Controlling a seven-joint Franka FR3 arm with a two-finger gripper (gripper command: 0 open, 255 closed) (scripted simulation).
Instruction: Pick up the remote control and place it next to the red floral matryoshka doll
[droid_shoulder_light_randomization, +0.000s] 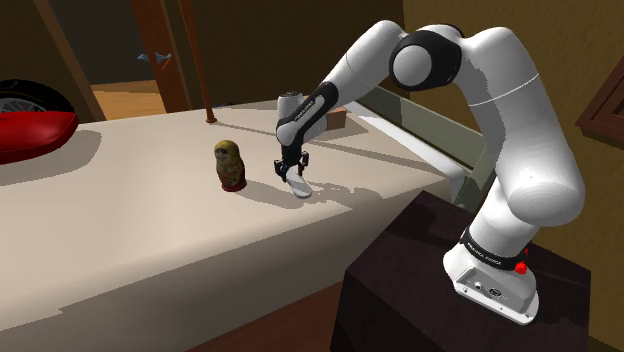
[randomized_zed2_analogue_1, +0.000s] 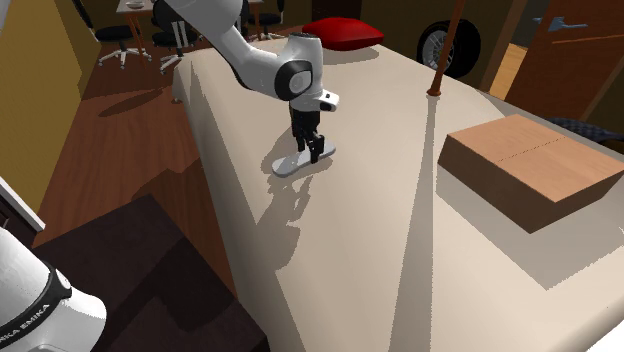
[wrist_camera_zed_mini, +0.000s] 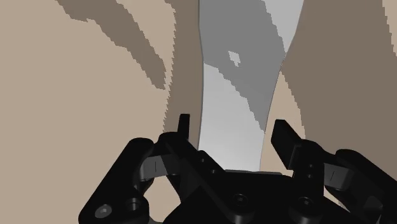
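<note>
Shoulder view: the doll (droid_shoulder_light_randomization: 229, 165) stands on the table (droid_shoulder_light_randomization: 120, 230). At its three o'clock lies the grey remote (droid_shoulder_light_randomization: 303, 191), with the gripper (droid_shoulder_light_randomization: 293, 178) astride it, fingers apart, nothing clasped. A clean grasp likely needs the jaws centred on its narrow waist before closing.

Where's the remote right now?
In the shoulder view, the grey remote lies flat on the beige table, just right of the doll, directly under the open hand.
</note>
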